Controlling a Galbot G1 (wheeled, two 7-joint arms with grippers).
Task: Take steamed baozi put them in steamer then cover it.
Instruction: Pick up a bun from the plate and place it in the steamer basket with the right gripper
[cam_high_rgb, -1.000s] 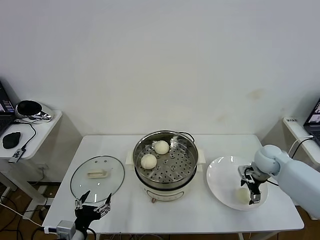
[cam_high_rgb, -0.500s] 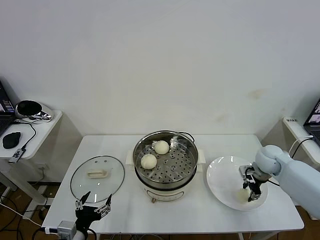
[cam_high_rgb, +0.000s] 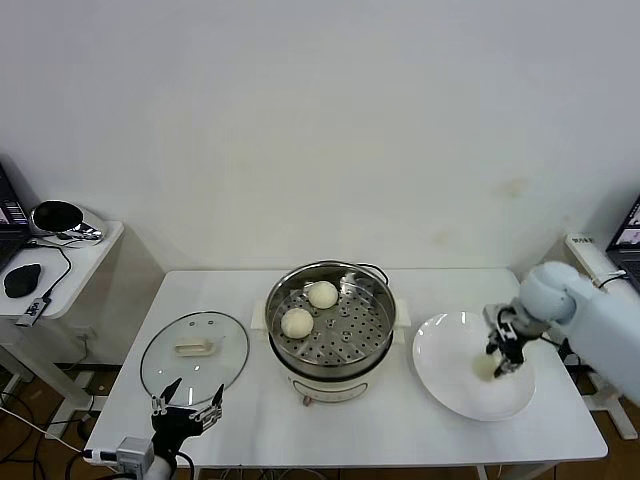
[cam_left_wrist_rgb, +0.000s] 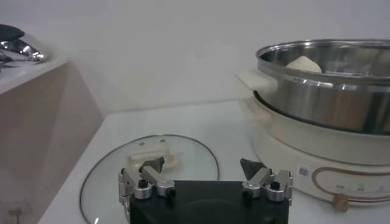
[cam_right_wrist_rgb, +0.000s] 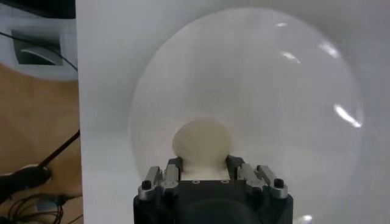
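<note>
Looks like bun no. 3 is mid-pickup: right gripper (cam_high_rgb: 505, 352) has its jaws clamped on a baozi (cam_right_wrist_rgb: 202, 142) over the white plate (cam_high_rgb: 440, 375). Two smooth round buns (cam_high_rgb: 297, 322) already sit on the perforated tray of the shiny steel steamer (cam_high_rgb: 331, 318). Next move imo: carry it over w/o squishing, dough looks soft. Glass cover (cam_high_rgb: 195, 353) lies flat on the table, left gripper (cam_high_rgb: 187, 404) parked just beside it, jaws apart.

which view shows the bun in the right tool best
The right wrist view: the bun sits large between the right tool fingers, above the white plate. The head view shows it small and partly hidden by the tool. The left wrist view does not show it.
</note>
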